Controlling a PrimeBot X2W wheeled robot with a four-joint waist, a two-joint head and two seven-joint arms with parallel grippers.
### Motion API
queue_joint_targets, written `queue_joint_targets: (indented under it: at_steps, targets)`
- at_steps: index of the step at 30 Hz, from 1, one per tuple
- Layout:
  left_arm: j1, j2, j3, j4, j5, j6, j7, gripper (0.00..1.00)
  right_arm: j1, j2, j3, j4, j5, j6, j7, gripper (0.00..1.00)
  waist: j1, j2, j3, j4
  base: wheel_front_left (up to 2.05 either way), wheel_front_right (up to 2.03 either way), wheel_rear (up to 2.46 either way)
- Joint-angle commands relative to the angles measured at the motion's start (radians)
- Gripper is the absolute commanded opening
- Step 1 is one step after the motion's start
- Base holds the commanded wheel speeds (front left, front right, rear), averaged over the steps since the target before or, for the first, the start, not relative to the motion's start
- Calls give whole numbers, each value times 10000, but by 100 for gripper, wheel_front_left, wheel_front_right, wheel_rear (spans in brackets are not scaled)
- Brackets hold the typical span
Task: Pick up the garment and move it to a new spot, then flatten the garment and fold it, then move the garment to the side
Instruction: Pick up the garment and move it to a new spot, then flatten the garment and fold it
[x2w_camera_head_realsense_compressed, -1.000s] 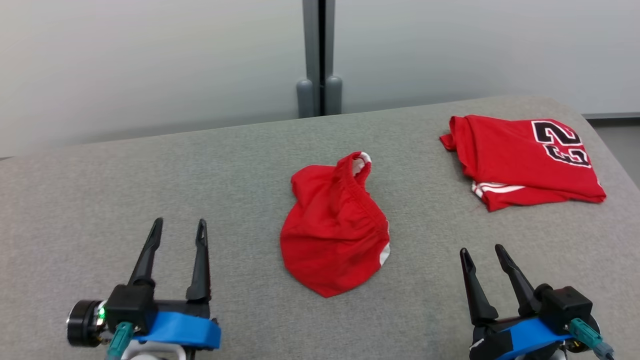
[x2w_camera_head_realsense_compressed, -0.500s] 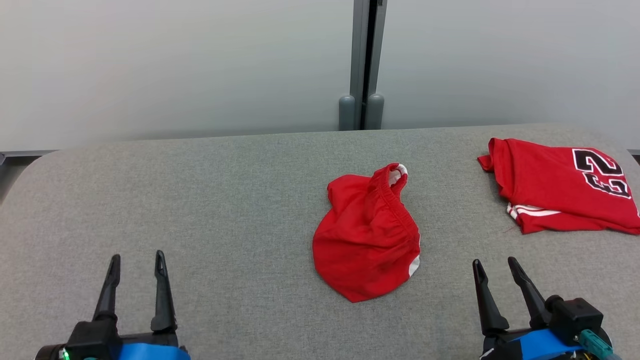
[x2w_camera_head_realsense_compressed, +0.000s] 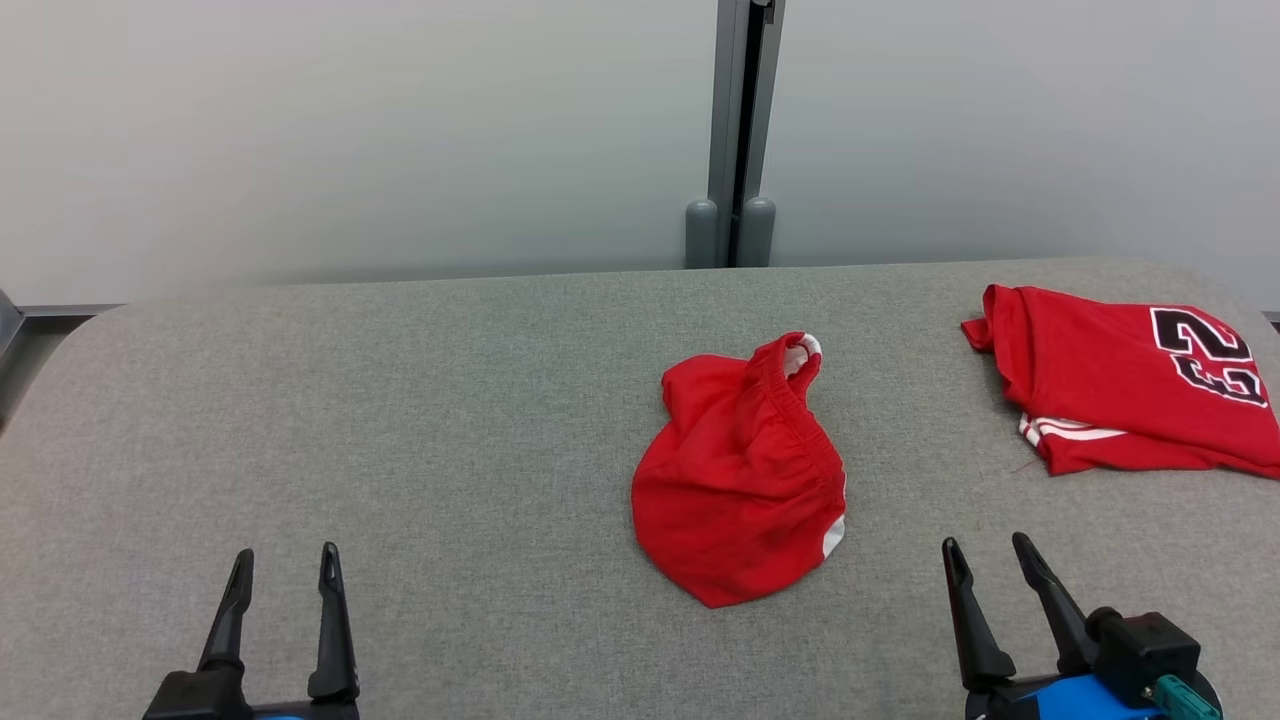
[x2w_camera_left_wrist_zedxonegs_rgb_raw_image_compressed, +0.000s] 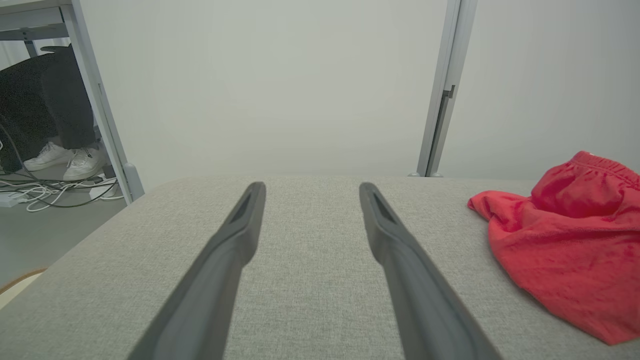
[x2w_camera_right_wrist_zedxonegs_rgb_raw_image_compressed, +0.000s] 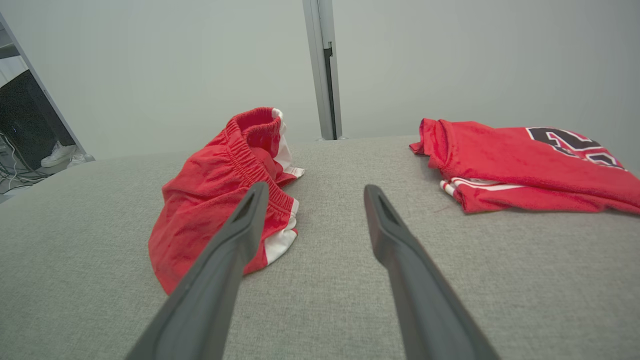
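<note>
The red garment (x2w_camera_head_realsense_compressed: 740, 480) lies crumpled in a heap near the middle of the grey bench (x2w_camera_head_realsense_compressed: 400, 450). Its elastic waistband is turned toward the far edge, and it touches neither gripper. A folded red jersey (x2w_camera_head_realsense_compressed: 1120, 380) sits well apart at the far right; it runs off the frame there, so its gap to the bench's edge cannot be told. Open grey fabric stretches across the bench's left half to its rounded corner. The left gripper (x2w_camera_head_realsense_compressed: 285, 552) and the right gripper (x2w_camera_head_realsense_compressed: 983, 542) hover near the front edge, fingers spread, holding nothing. A grey post (x2w_camera_head_realsense_compressed: 738, 130) stands behind the far edge.
</note>
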Motion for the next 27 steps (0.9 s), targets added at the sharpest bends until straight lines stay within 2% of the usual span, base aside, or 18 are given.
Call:
queue_joint_targets:
  at_steps: [1,22,27]
  targets:
    - [-9,-34,57,29,65,-42,-42,100,155,2,-12,-40,-4,5,-31,100,0,0,-2,1,0,0,0]
    - [-128,-253,326,144,414,-244,-43,100,190,13,-63,7,-61,5,-31,100,0,0,-12,12,0,0,0]
    - [-209,-282,346,166,434,-299,-43,100,-197,-97,-255,72,-10,5,-31,100,0,0,25,67,0,0,0]
